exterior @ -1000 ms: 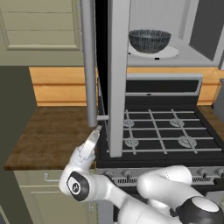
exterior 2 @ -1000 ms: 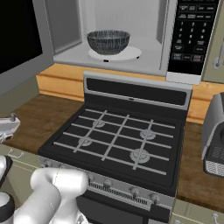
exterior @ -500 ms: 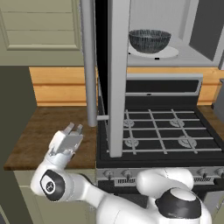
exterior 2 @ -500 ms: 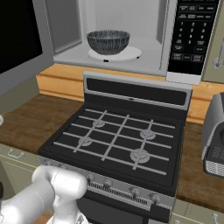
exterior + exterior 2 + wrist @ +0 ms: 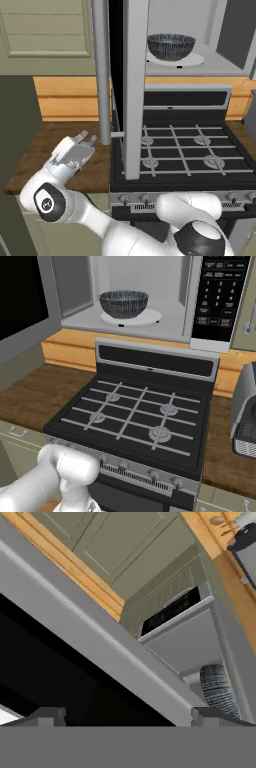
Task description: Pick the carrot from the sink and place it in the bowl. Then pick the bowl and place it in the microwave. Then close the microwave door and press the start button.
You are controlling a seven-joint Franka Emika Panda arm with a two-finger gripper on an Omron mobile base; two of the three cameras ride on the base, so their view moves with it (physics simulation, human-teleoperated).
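**Bowl sitting in the open microwave, claw spread and empty beside the door**

From the left base view, the bowl (image 5: pixel 171 47), dark grey-black with a finely ribbed wall and wide rim, is resting on the white turntable plate (image 5: pixel 194 60) inside the microwave (image 5: pixel 220 65). The microwave door (image 5: pixel 134 85) is standing open, seen edge-on, with its long silver bar handle (image 5: pixel 101 75) hanging in front. The gripper (image 5: pixel 88 138) is hovering over the wooden counter (image 5: pixel 45 150), just left of the handle's lower end, fingers parted wide and gripping nothing.

From the right base view, the bowl (image 5: pixel 123 303) is sitting centred on the plate (image 5: pixel 145 318) in the pale grey cavity, above the black gas stove (image 5: pixel 135 416). The door's black glass (image 5: pixel 20 298) is showing at the far left.

Through the hand view, the fingertips (image 5: pixel 49 716) are standing far apart with nothing between them, pointing at the door's grey frame (image 5: pixel 90 642). The ribbed bowl (image 5: pixel 218 689) is showing beyond it, inside the cavity.
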